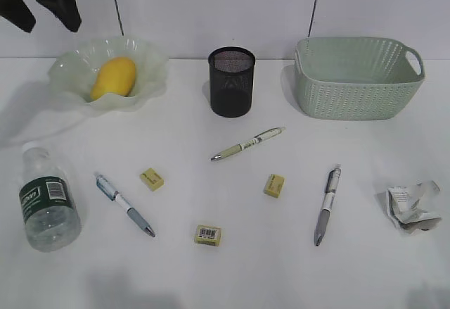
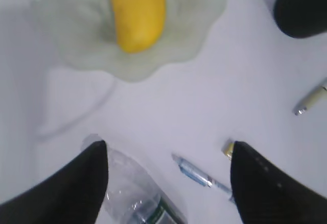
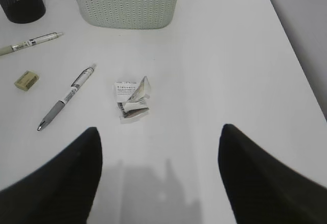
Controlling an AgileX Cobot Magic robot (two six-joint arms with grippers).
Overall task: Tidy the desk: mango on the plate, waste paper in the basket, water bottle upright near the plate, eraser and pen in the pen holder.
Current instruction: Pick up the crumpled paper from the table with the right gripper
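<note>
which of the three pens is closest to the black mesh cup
The pale green and white pen, lying at a slant just in front of the black mesh cup. The blue pen and the grey pen both lie farther forward, off to either side.

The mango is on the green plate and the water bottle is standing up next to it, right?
Not quite. The mango is on the green plate, but the water bottle is lying on its side on the desk, in front of the plate. The exterior view shows it.

Exterior view slants down across the counter [image 1: 232, 267]; each wrist view looks down past its pincer, sharing pens.
</note>
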